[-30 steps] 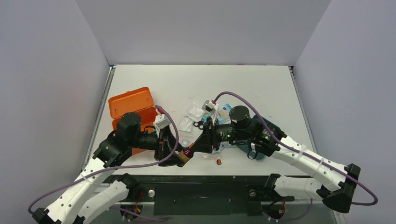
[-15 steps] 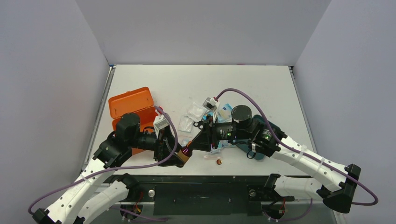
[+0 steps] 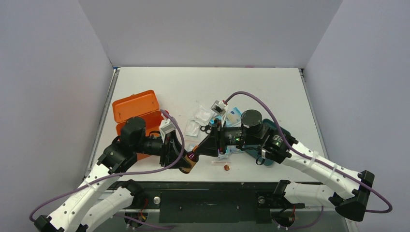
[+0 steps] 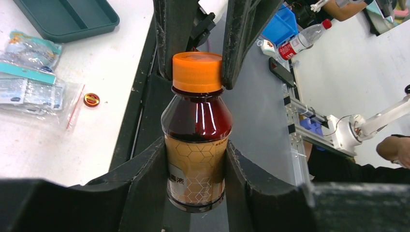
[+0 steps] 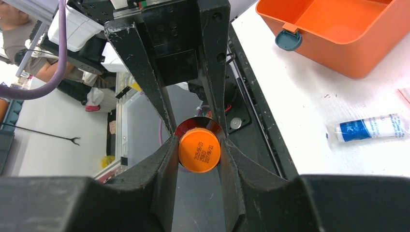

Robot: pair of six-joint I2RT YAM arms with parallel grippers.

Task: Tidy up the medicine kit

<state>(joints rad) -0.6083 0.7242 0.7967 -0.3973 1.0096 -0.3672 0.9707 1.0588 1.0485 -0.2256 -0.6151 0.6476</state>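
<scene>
Over the near edge of the bench (image 3: 270, 87), our left pincer (image 4: 196, 162) is clenched on the body of an amber bottle (image 4: 196, 121); our right pincer (image 5: 199, 151) grips its orange cap (image 4: 197, 71); the medicine kit (image 3: 138, 113) lies open at the bench's left, behind the left arm. We judge this a handover; the right should let go only once the left grip is sure, then draw straight back off the cap.
</scene>
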